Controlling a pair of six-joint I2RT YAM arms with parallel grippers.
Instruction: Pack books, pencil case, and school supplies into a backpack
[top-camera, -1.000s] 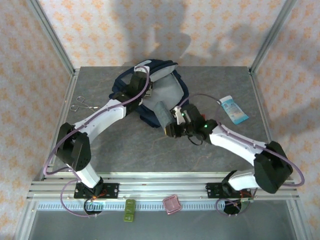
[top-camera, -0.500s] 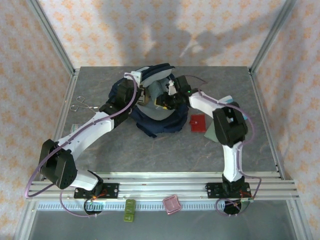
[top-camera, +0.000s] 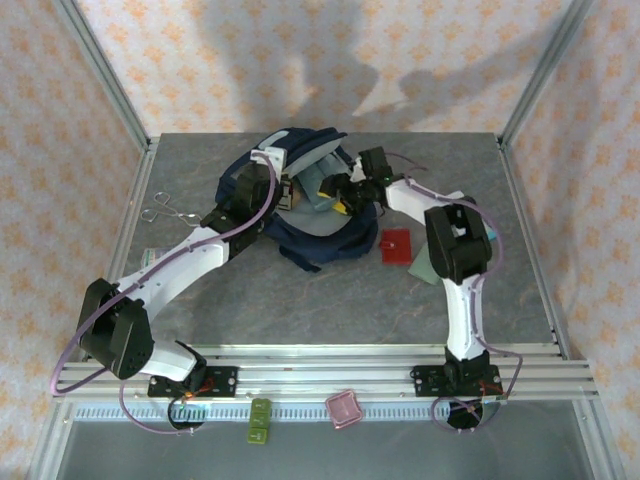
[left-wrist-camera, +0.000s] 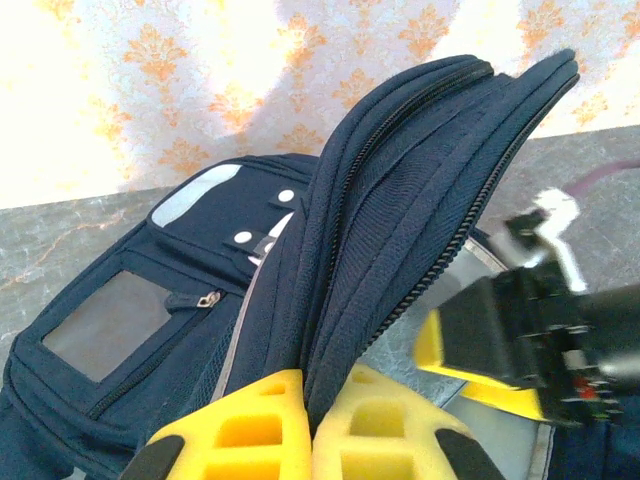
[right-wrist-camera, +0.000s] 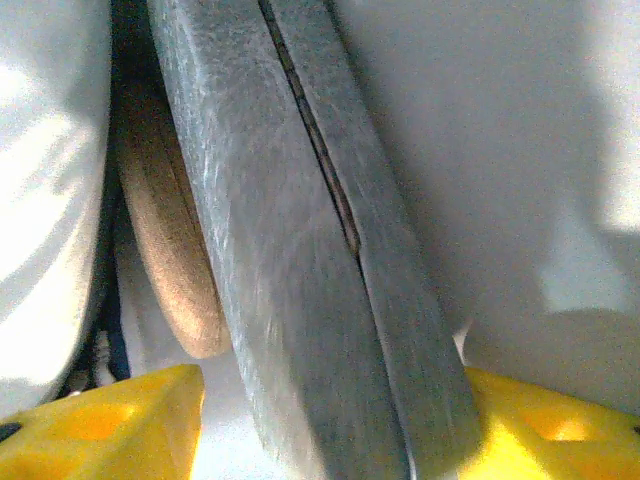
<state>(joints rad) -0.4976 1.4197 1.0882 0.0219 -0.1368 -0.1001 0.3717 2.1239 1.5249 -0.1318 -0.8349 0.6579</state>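
Two grippers meet at the backpack (top-camera: 310, 245) in the view from above. The left gripper (top-camera: 284, 192) is at the bag's open top. The right gripper (top-camera: 338, 198) is just beside it, poking into the bag's mouth. Out past the right gripper, by its arm, lies the red piece (top-camera: 396, 244). The grey-green piece (top-camera: 424, 266) is next to it, partly hidden under that arm. The scissors (top-camera: 165, 208) lie well away on the left gripper's outer side.

From the left wrist, the left gripper (left-wrist-camera: 308, 425) pinches the backpack (left-wrist-camera: 400, 180) flap tight between its yellow fingers. The right gripper (left-wrist-camera: 460, 365) is close on its right.

From the right wrist, the right gripper (right-wrist-camera: 320, 440) has its fingers apart. The pencil case (right-wrist-camera: 300, 250) stands between them, with a small gap at the left finger. The brown book (right-wrist-camera: 170, 250) stands just left of the case. Pale bag lining closes in on both sides.
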